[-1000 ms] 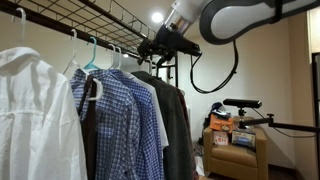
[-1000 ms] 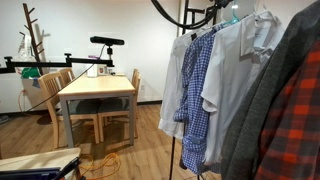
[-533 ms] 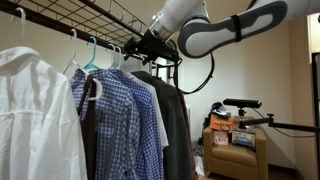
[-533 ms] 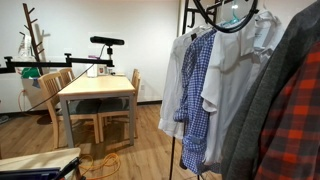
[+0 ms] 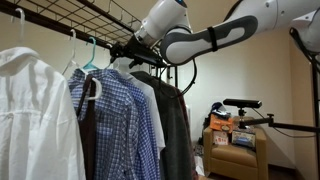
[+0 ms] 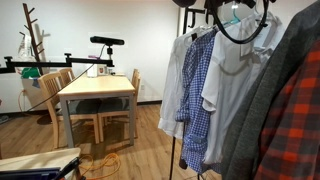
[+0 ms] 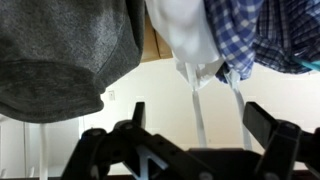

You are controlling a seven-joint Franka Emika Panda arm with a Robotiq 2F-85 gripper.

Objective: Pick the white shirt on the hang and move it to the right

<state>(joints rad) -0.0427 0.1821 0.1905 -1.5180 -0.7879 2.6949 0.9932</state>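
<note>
Hovering w/ jaws wide apart, gripper (image 7: pixel 197 125) faces white shirt (image 7: pixel 185 35) btwn gray jacket (image 7: pixel 60 60) & checked shirts (image 7: pixel 260 35).

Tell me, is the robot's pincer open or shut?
Open. In the wrist view the pincer shows its fingers wide apart, nothing gripped between them; the white shirt hangs beyond.

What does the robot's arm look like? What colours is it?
The arm is smooth and white, built from fat rounded tubes with dark bands at the joints. Its end effector is black, and the wrist view shows two chunky black fingers on it. A thin black cable hangs in a loop under the arm.
</note>
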